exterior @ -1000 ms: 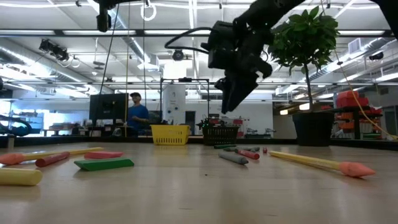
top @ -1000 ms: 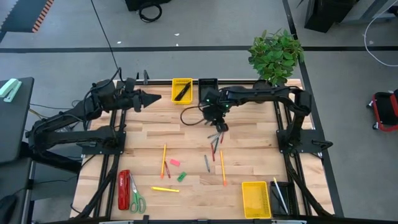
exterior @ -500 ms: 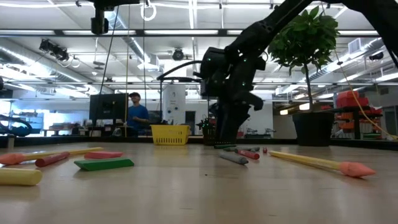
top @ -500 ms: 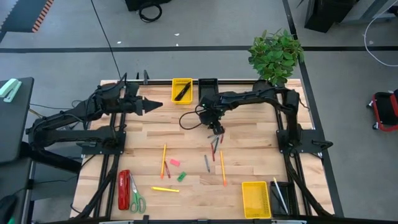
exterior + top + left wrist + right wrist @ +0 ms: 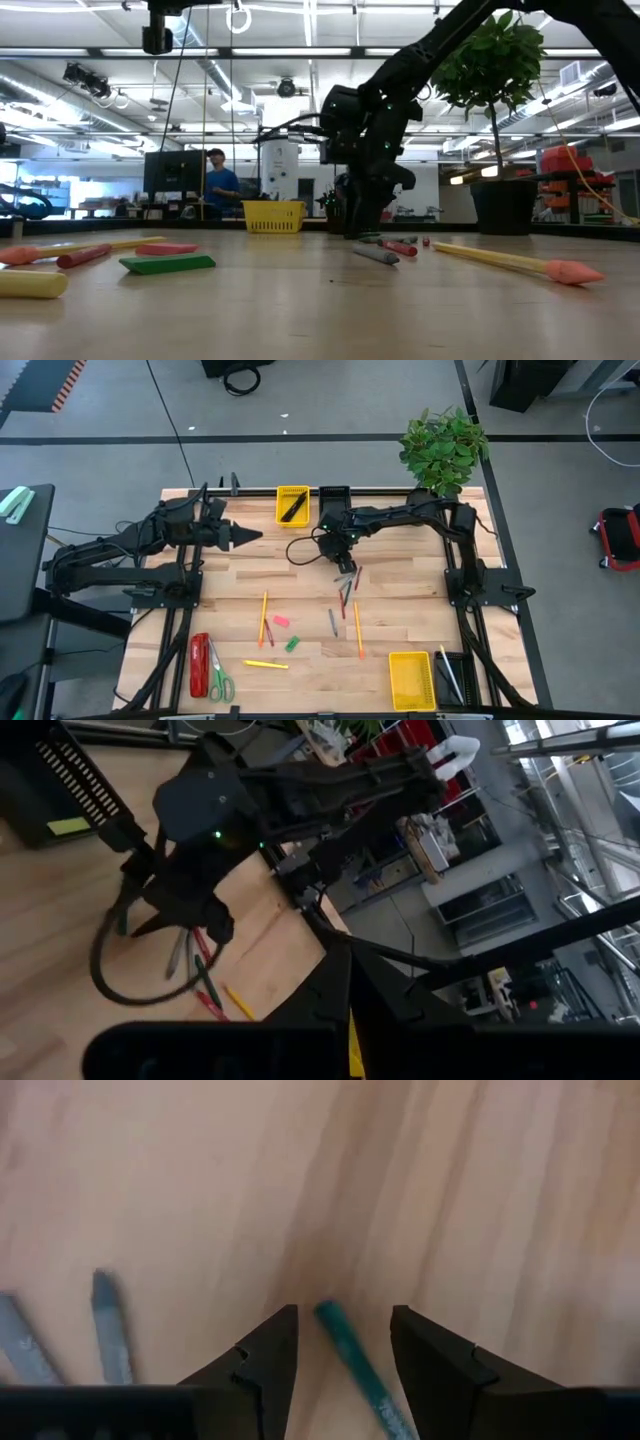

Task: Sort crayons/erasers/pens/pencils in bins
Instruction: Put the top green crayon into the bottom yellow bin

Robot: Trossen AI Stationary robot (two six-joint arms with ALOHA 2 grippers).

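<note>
- Wooden table partly hid under both arms.
- Right gripper was spread, low over a green crayon, its end cut off.
- Left gripper was clenched, empty.

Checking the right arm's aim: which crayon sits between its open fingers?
The green crayon, lying between the right gripper's open fingers; the grey crayons lie off to one side.
</note>
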